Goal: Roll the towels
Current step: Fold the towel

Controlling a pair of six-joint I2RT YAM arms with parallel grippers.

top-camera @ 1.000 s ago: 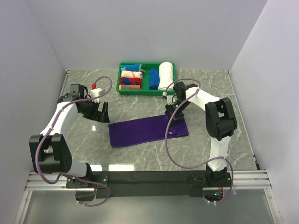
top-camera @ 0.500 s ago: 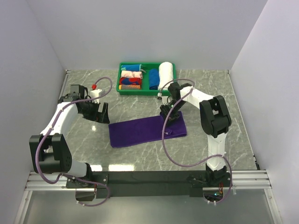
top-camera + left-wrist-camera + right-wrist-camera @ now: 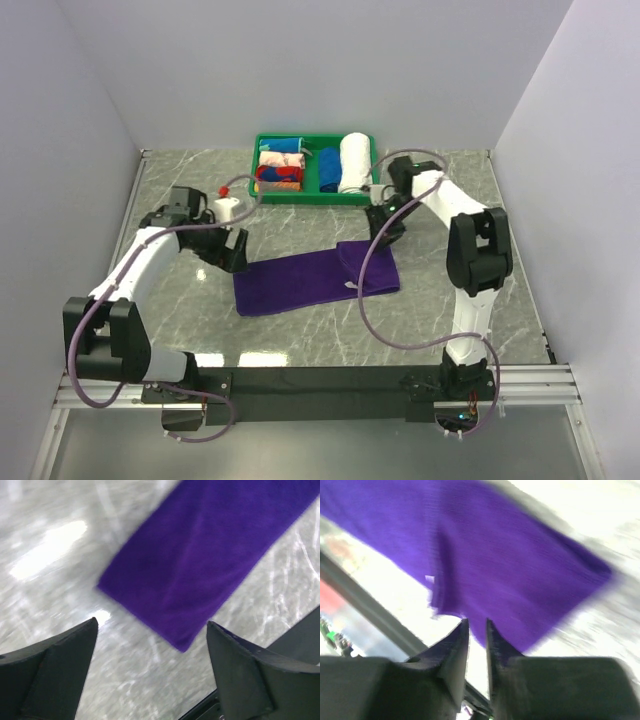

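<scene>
The purple towel [image 3: 300, 283] lies flat on the counter [image 3: 300, 340], its right end loosely folded. The left gripper [image 3: 233, 254] stands spread wide by its left corner. The right gripper [image 3: 384, 231] is slightly parted and empty. Unheld, that fold could fall open.

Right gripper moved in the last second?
Yes. The right gripper has shifted back and right, away from the purple towel, and now sits closer to the green tray's right corner.
</scene>
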